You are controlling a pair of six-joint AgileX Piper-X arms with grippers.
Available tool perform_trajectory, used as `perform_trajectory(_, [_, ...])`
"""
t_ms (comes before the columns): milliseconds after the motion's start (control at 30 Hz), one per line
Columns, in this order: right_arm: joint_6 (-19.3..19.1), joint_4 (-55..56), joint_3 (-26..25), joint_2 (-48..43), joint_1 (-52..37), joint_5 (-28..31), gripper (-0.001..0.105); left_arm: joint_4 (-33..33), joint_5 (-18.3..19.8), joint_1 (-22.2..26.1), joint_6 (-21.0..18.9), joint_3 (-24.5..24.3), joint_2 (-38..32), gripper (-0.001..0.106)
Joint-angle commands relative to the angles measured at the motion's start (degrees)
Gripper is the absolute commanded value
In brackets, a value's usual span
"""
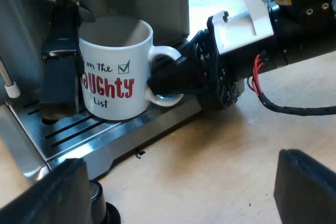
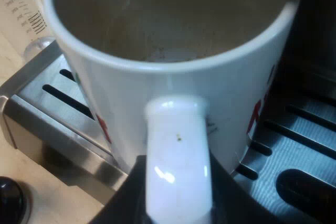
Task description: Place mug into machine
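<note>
Placement step: holding mug (image 1: 113, 72) by handle (image 2: 177, 150) in clamped right end effector (image 1: 165, 83), apparently down on drip tray (image 1: 79, 129); with left end effector (image 1: 178, 192) spread, empty. Next: unclamp, back off straight, avoid nudging mug.

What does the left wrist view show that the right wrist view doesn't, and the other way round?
Left wrist view: the mug's printed side, my right gripper gripping its handle, my open left gripper over the table. Right wrist view: the mug's empty inside, a measuring glass by the drip tray. Both: the mug standing on the drip tray.
</note>
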Motion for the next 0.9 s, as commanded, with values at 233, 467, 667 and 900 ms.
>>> perform_trajectory(233, [-0.5,-2.5,-0.9,-0.5,3.7,7.1,0.0,-0.9,0.4,0.0,0.1,-0.1,0.0,0.073])
perform_trajectory(467, [-0.3,-2.5,-0.9,-0.5,3.9,9.6,0.0,-0.9,1.2,0.0,0.1,-0.1,0.0,0.073])
perform_trajectory(667, [0.0,-2.5,-0.9,-0.5,3.9,9.9,0.0,-0.9,2.1,0.0,0.1,-0.1,0.0,0.073])
perform_trajectory(900, [0.0,-3.4,-0.9,-0.5,3.9,9.9,0.024,-0.9,2.1,0.0,0.1,-0.1,0.0,0.073])
